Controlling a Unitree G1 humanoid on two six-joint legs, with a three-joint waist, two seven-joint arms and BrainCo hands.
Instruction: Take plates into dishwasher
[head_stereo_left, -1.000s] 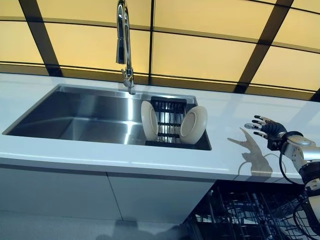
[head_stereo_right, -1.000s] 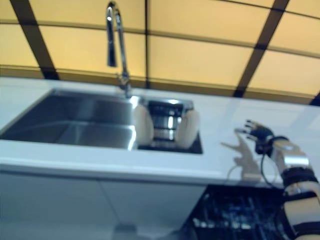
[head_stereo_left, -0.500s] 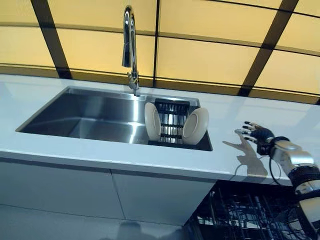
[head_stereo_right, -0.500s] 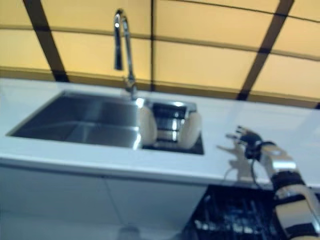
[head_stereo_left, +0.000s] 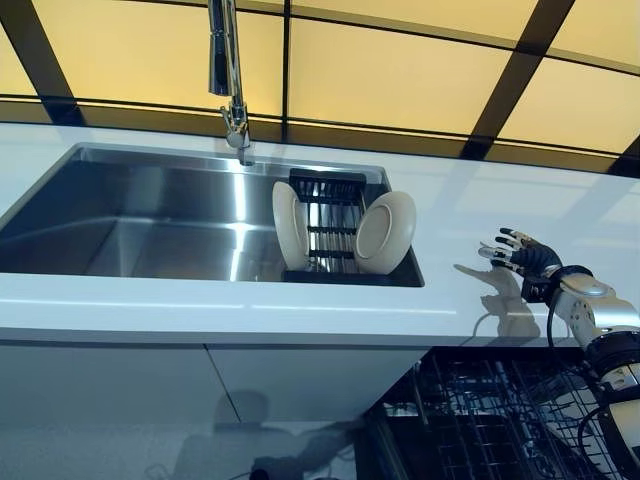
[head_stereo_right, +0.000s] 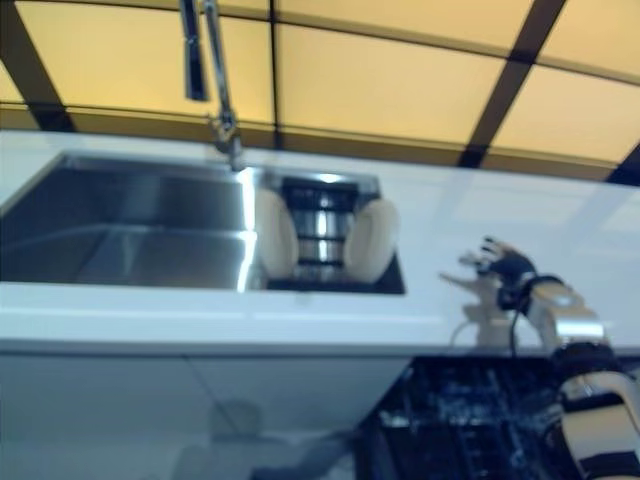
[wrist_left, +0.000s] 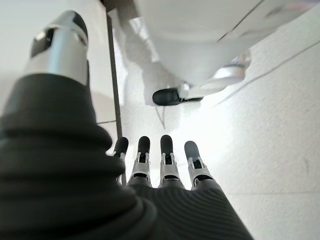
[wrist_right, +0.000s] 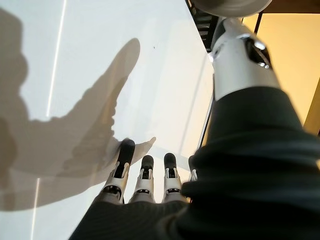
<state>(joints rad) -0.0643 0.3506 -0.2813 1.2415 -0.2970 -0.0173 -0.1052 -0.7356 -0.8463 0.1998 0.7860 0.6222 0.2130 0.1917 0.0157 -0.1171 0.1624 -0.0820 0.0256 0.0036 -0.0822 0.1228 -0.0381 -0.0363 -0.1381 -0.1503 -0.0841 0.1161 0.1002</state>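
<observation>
Two cream plates stand on edge in a black rack (head_stereo_left: 327, 200) at the right end of the steel sink (head_stereo_left: 150, 215): one plate (head_stereo_left: 290, 226) on the rack's left, the other plate (head_stereo_left: 385, 232) leaning on its right. My right hand (head_stereo_left: 525, 258) hovers over the white counter (head_stereo_left: 300, 310) to the right of the sink, apart from the plates, its fingers (wrist_right: 145, 175) spread and empty. My left hand (wrist_left: 160, 165) shows only in the left wrist view, fingers straight, holding nothing, low over the floor.
A tall chrome faucet (head_stereo_left: 228, 80) rises behind the sink. Below the counter at the lower right the dishwasher's wire rack (head_stereo_left: 480, 420) stands pulled out. White cabinet fronts (head_stereo_left: 150, 390) run under the counter on the left.
The camera has shifted, so more of the dishwasher rack shows below. My right hand stays spread over the counter right of the sink, with little change. The plates have not moved.
</observation>
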